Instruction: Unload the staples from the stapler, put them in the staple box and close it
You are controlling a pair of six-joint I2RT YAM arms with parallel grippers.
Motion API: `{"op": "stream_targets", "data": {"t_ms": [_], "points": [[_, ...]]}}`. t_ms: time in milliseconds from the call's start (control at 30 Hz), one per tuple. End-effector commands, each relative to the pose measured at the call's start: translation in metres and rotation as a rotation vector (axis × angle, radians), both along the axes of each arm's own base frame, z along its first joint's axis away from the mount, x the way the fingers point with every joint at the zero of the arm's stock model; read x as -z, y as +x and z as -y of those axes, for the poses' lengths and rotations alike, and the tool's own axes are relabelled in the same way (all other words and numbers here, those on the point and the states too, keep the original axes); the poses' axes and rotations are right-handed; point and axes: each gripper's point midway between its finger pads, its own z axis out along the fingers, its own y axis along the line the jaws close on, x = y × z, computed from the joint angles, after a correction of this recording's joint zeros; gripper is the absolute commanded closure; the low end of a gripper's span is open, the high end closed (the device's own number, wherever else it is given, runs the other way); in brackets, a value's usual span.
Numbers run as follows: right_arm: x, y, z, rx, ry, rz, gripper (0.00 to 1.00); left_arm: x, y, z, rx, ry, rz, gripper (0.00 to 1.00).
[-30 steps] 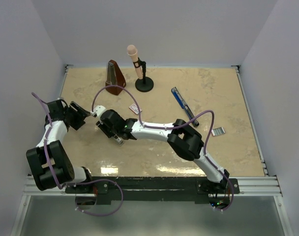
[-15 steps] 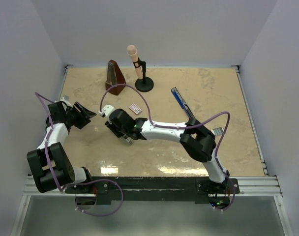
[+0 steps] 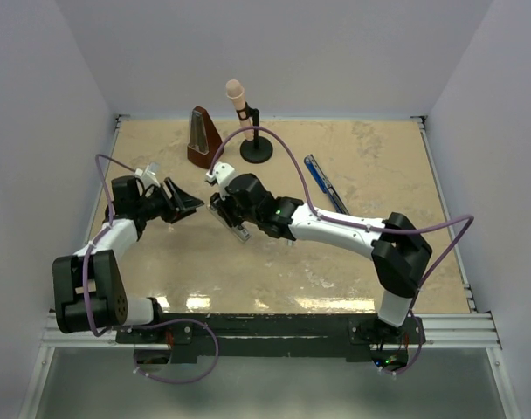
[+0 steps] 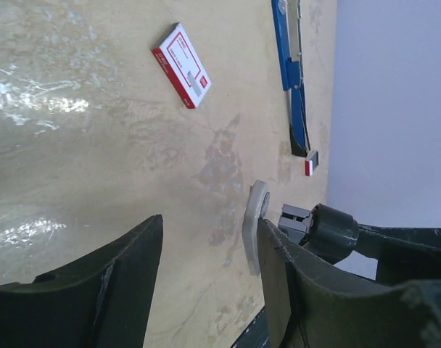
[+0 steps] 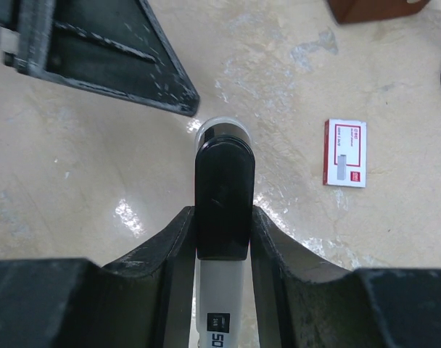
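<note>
A long, slim thing, blue and black with a silver rail, lies flat at the right of the table; it also shows in the left wrist view [image 4: 293, 80]. A tiny grey-and-red piece [image 4: 312, 164] lies by its end; I cannot tell if it is the staples. My right gripper [image 3: 237, 224] [image 5: 222, 217] is shut on the stapler, a black-tipped grey bar [image 5: 224, 181] marked "50". My left gripper [image 3: 185, 208] [image 4: 209, 232] is open and empty, its tips a little left of that bar.
A white box with a red label [image 4: 180, 65] [image 5: 345, 152] lies flat near the right gripper, hidden under the right wrist in the top view. A brown metronome [image 3: 203, 138] and a microphone on a black stand [image 3: 248, 131] stand at the back.
My right gripper has carried the bar farther from me and to the right, now covering the white box in the top view. My left gripper has swung right toward it.
</note>
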Motion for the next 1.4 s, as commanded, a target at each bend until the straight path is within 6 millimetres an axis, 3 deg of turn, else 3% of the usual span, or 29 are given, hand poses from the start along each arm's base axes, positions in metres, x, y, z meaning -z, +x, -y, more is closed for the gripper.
{"op": "stream_targets", "data": {"t_ms": [0, 567, 933, 1133, 1200, 1367], "points": [[-0.057, -0.004, -0.014, -0.038, 0.161, 0.079, 1.0, -0.01, -0.001, 0.016, 0.076, -0.092, 0.06, 0.42], [-0.065, -0.011, -0.022, -0.066, 0.235, 0.058, 1.0, 0.014, -0.012, 0.027, 0.102, -0.113, -0.008, 0.54], [-0.048, -0.014, -0.03, -0.085, 0.243, 0.018, 1.0, 0.001, -0.01, 0.035, 0.122, -0.152, 0.03, 0.56], [-0.04, -0.01, -0.031, -0.062, 0.232, 0.01, 1.0, 0.002, -0.014, 0.04, 0.144, -0.197, 0.02, 0.86], [-0.037, -0.009, -0.03, -0.066, 0.21, 0.009, 0.93, 0.001, -0.014, 0.041, 0.149, -0.2, 0.02, 0.99], [-0.016, -0.007, -0.033, -0.088, 0.129, -0.018, 0.53, -0.003, -0.015, 0.042, 0.151, -0.196, 0.026, 1.0]]}}
